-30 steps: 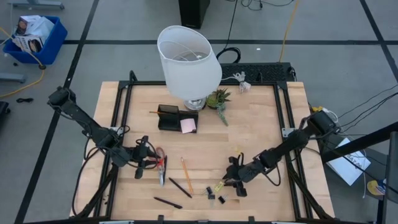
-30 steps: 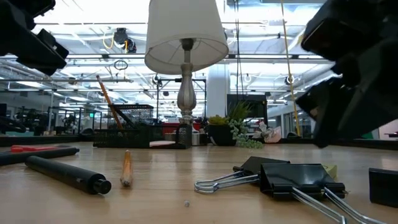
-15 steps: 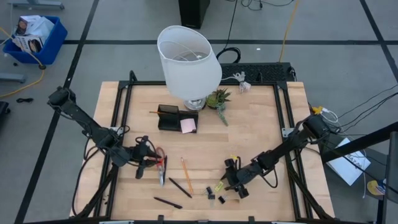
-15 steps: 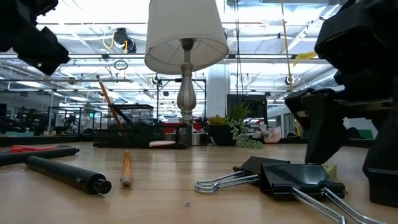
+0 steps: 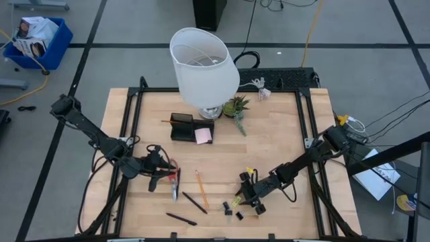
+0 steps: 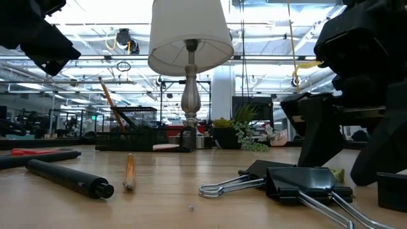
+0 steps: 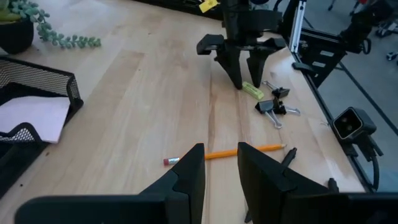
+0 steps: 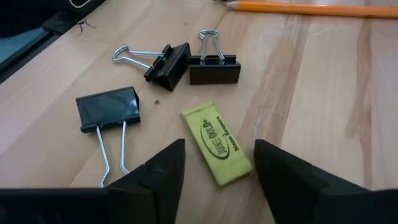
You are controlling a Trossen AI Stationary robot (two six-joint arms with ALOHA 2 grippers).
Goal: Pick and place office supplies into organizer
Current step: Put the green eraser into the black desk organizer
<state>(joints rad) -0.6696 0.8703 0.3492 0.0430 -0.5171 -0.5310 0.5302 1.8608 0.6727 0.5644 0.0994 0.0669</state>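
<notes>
Right gripper point(image 8: 214, 167) nearer one eraser point(image 8: 217, 144), three clips point(image 8: 171, 62).

Bright even overhead light, soft short shadows on the bench point(image 5: 269, 148), ceiling strip lights glaring in the low view, near binder clips point(image 6: 299, 184) slightly soft, wrist foregrounds blurred

clips point(image 8: 189, 61): 3 | eraser point(image 8: 217, 144): 1 | pens point(image 5: 195, 202): 3
</notes>
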